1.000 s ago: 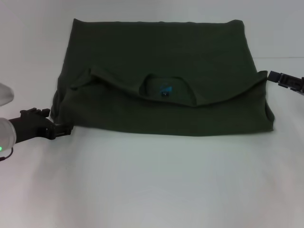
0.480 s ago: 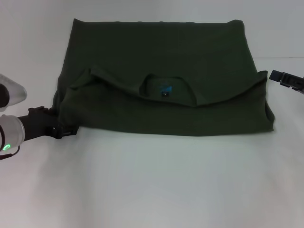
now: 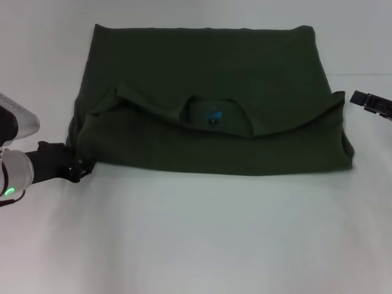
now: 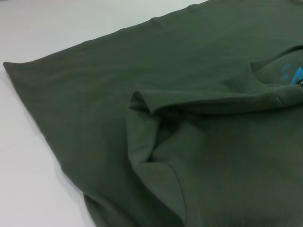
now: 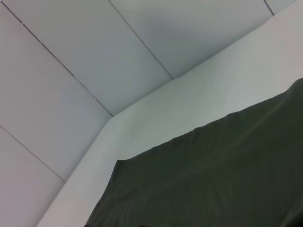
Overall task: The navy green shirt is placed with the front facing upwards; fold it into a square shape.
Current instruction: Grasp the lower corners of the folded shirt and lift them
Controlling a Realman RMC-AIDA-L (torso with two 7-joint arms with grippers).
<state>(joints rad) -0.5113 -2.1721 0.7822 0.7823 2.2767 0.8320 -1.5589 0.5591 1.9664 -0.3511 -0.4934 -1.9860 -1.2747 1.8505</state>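
The navy green shirt [image 3: 208, 79] lies on the white table [image 3: 202, 233], its near part doubled over the rest, plain back fabric up. The round neck with a blue-marked tag [image 3: 213, 116] shows in the middle of the folded flap. My left gripper [image 3: 82, 168] sits low at the shirt's near left corner, touching or almost touching the cloth. The left wrist view shows the shirt [image 4: 199, 156], a bunched sleeve fold [image 4: 142, 101] and the blue mark [image 4: 291, 73] up close. My right gripper [image 3: 369, 103] hovers just off the shirt's right edge. A stretch of the shirt [image 5: 213, 184] fills the lower right of the right wrist view.
Bare white table surface [image 3: 184, 245] spreads in front of the shirt and to both sides. A pale panelled wall [image 5: 94, 56] rises behind the table's far edge.
The left arm has shifted a little at the shirt's near left corner, its tip first creeping toward the cloth, then easing back. The right gripper has drifted slightly outward to the right.
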